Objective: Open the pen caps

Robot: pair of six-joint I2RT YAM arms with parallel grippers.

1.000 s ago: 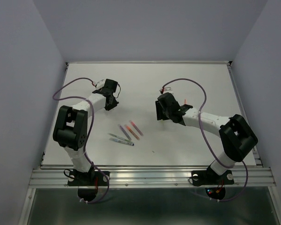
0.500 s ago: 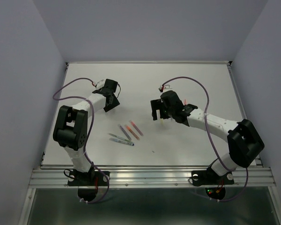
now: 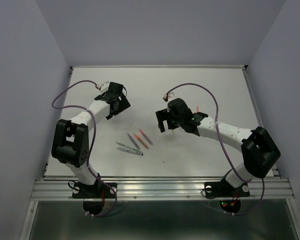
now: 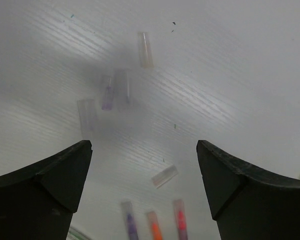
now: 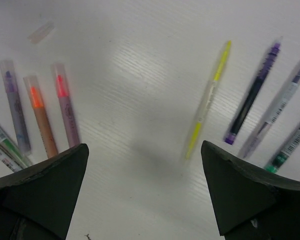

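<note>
We see both grippers spread wide and empty. The left gripper (image 4: 142, 150) hovers over loose clear pen caps (image 4: 145, 49) lying on the bench (image 3: 200, 80) just beyond the pens (image 3: 135, 142). The right gripper (image 5: 144, 147) hangs beside those pens.

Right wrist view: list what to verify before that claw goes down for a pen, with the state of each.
1. Right claw open and empty: ok, jaws wide apart.
2. Left claw open and empty: ok.
3. Pen centred under the right claw: not ok. Bare table fills the gap, with the orange pen off to the left and the yellow pen to the right.
4. Orange pen has its cap on: ok, a clear sleeve looks to cover the tip.
5. Yellow pen has its cap on: cannot tell.
6. Arms clear of each other: ok, well apart in the top view.
</note>
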